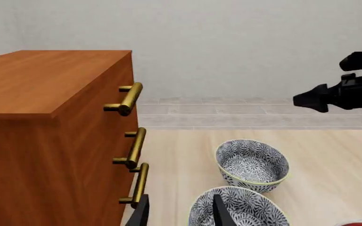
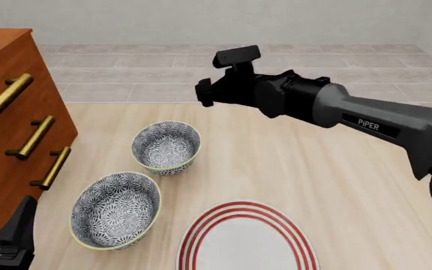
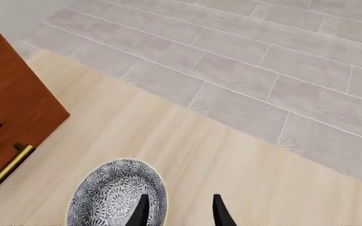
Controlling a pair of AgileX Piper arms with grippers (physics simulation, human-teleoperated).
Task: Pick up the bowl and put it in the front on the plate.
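Note:
The bowl (image 2: 115, 210), grey-and-white floral with a whitish rim, stands upright on the table's near left; in the left wrist view the bowl (image 1: 247, 209) sits just past my fingertips. My left gripper (image 2: 17, 232) is low at the near-left corner, left of the bowl, open and empty (image 1: 181, 214). The white plate (image 2: 246, 242) with red rings lies to the right of the bowl at the front edge. My right gripper (image 2: 203, 93) hovers high over the table's far side, open (image 3: 179, 212), above and behind the other bowl.
A similar floral bowl with a yellowish rim (image 2: 166, 146) (image 1: 252, 165) (image 3: 115, 195) stands behind the task's bowl. A wooden dresser (image 2: 6, 112) with brass handles (image 1: 130, 98) fills the left side. The right arm (image 2: 366, 121) spans the table's back right.

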